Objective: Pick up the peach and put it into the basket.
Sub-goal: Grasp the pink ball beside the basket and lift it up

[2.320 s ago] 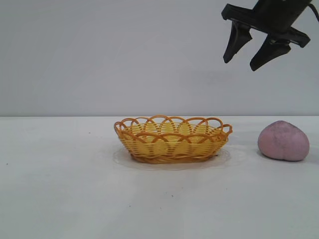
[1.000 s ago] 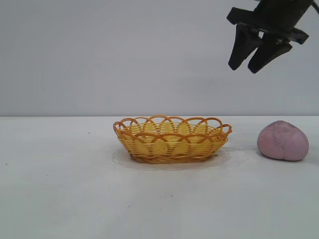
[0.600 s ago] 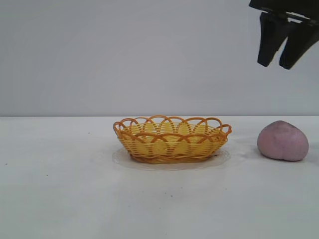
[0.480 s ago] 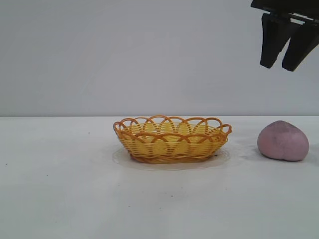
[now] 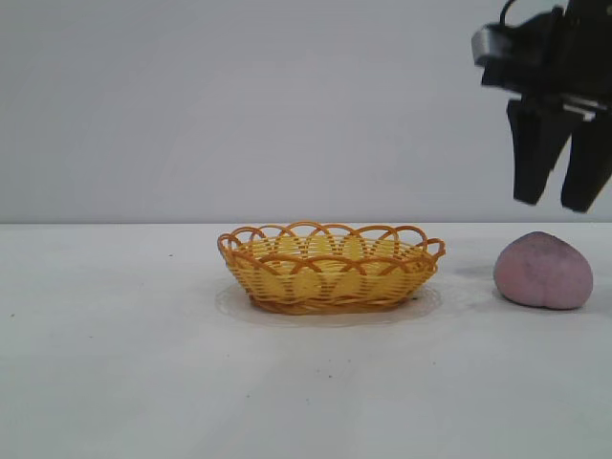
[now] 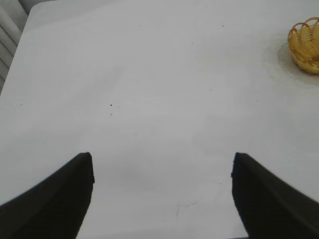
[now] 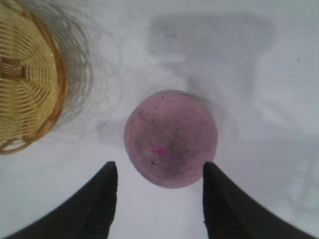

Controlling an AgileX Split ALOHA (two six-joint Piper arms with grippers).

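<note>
The pale pink-mauve peach (image 5: pixel 543 272) lies on the white table at the right, apart from the basket. In the right wrist view the peach (image 7: pixel 170 138) sits just beyond my fingertips. My right gripper (image 5: pixel 555 203) hangs open right above the peach, fingers pointing down, nothing between them; in its own view the right gripper (image 7: pixel 159 167) is open too. The yellow wicker basket (image 5: pixel 331 268) with its orange looped rim stands empty at the middle; its edge (image 7: pixel 30 74) also shows. My left gripper (image 6: pixel 162 162) is open over bare table, far from the basket (image 6: pixel 305 44).
The white table (image 5: pixel 143 363) stretches wide to the left and front of the basket. A plain grey wall stands behind. The table's far edge and a slatted surface show at a corner of the left wrist view.
My right gripper has moved to the right and come down from high above the basket's right side to just above the peach. Peach and basket have stayed put.
</note>
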